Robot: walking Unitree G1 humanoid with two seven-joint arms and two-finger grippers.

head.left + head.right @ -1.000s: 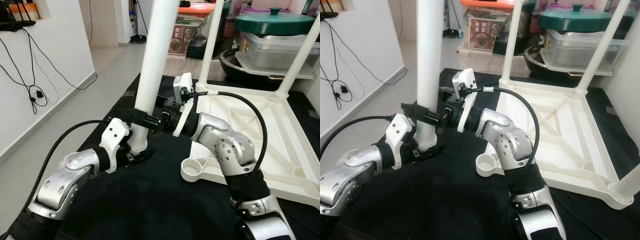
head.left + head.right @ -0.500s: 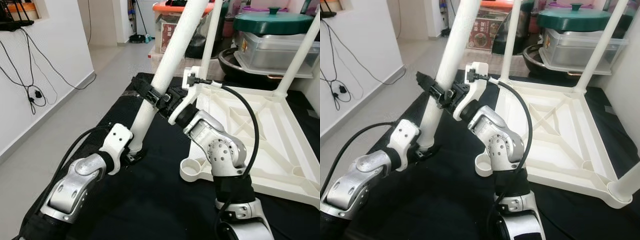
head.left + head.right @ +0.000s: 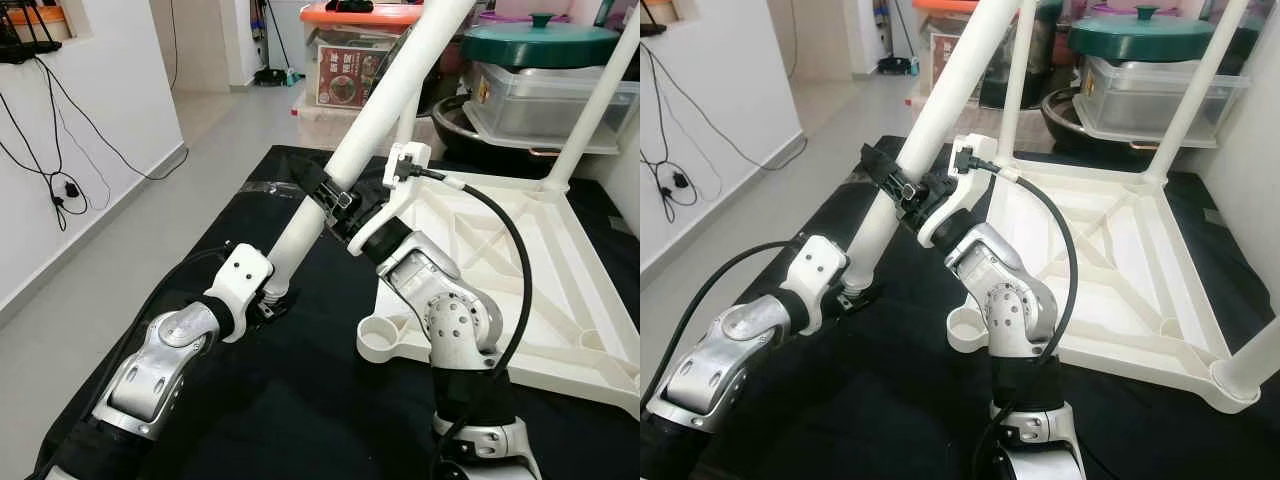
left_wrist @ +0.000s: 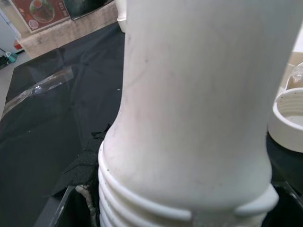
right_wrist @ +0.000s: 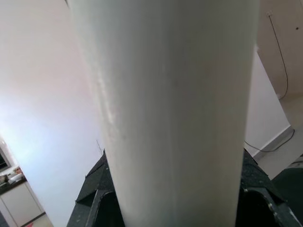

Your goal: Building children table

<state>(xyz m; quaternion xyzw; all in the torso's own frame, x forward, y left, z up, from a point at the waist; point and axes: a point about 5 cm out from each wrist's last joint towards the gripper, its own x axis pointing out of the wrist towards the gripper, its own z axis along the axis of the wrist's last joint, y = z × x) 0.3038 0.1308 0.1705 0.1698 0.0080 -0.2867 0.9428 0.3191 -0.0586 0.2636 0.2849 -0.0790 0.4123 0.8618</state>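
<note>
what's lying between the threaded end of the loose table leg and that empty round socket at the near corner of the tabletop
Only bare black cloth lies between the leg's threaded end and the empty socket, as the left eye view shows.

Black mat on table under both hands. Green-lidded pot on clear tub, well beyond right hand; cables on wall off left.

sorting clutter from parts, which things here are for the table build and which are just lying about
For the job:
- long white plastic table leg, threaded end down
- upturned white plastic tabletop
- left gripper, right gripper, both on the leg

Lying about:
- green-lidded pot
- black wall cables
</note>
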